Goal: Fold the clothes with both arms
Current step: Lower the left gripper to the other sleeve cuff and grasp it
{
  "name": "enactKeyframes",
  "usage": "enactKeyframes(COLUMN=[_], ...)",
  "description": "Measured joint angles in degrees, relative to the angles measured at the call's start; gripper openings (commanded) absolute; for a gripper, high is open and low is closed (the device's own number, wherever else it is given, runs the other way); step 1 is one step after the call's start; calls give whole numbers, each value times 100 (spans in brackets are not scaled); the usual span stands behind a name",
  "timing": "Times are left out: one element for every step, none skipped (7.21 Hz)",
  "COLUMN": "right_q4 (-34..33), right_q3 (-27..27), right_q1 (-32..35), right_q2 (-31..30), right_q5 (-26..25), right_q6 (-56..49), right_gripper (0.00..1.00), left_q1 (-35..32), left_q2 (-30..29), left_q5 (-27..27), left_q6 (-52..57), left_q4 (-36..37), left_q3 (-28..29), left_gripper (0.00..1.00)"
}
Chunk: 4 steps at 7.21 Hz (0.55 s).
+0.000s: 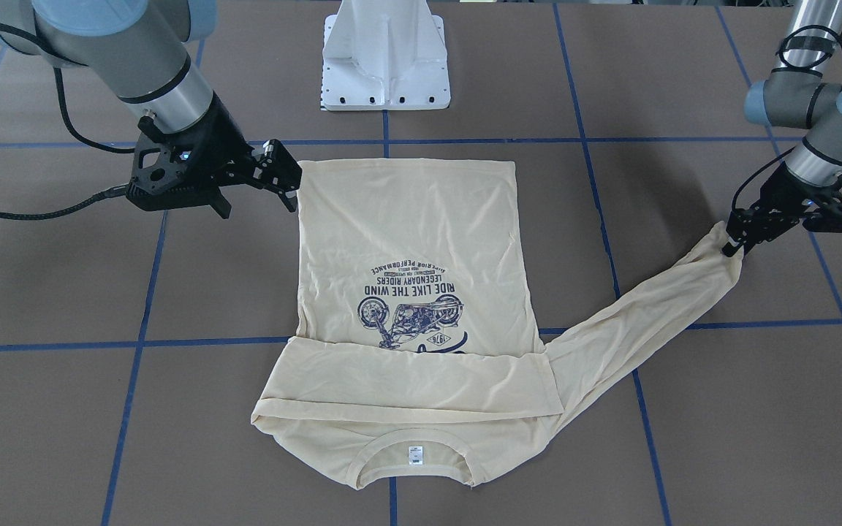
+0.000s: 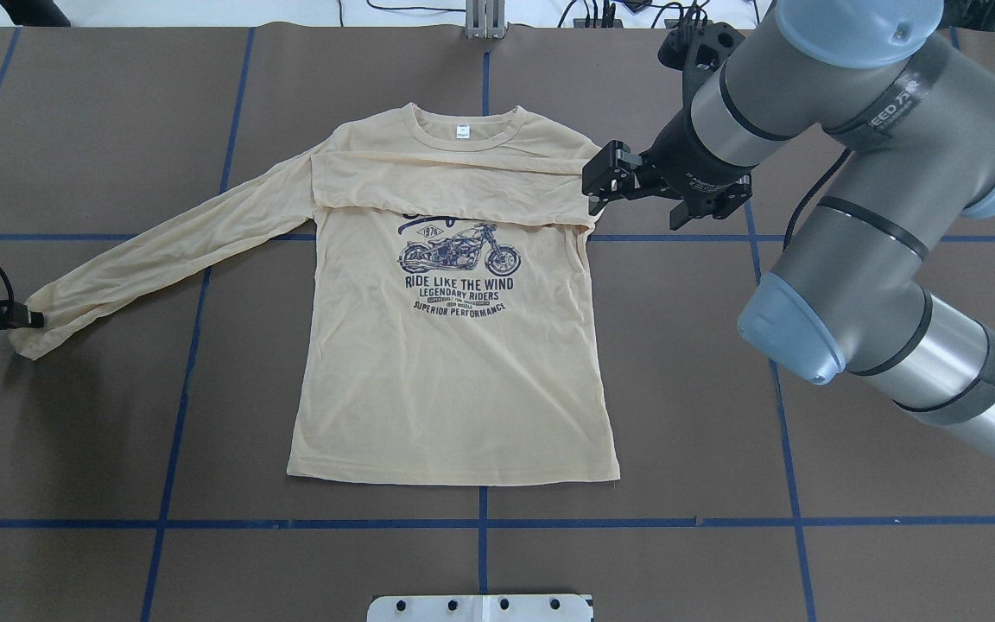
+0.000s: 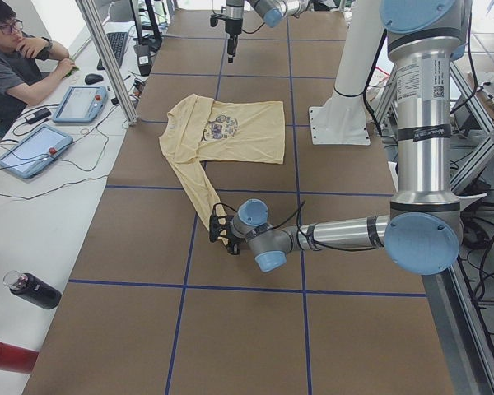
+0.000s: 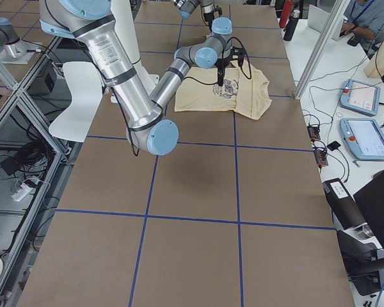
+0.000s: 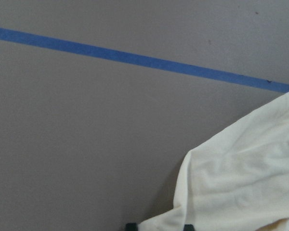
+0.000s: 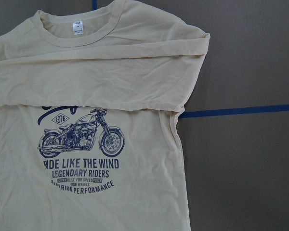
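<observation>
The shirt is pale cream-yellow, its motorcycle print navy (the neck label is white). The table is brown, gridded with blue tape lines. The right arm is grey and silver with light-blue joint caps, the right gripper black, the pedestal base white.

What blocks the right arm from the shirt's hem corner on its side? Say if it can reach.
Probably yes. The right pincer hovers open beside the shirt's shoulder, and the hem corner lies flat on that same side, with only bare table between.
</observation>
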Motion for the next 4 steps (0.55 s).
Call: enactKeyframes(right_q4=[0, 0, 0, 0], right_q3=[0, 0, 0, 0], right_q1=[3, 4, 12, 22], right_q2=[-3, -8, -11, -21], right_q5=[2, 2, 5, 26], right_q6=[0, 0, -2, -4], right_gripper=[99, 99, 99, 99], left_q1=[-6, -8, -12, -19], left_q2=[3, 6, 7, 10], left_q5=[-8, -16, -31, -110], left_q6=[0, 0, -2, -5], left_q4=[7, 17, 30, 38], left_q3=[-46, -100, -168, -251], left_gripper=[0, 0, 0, 0])
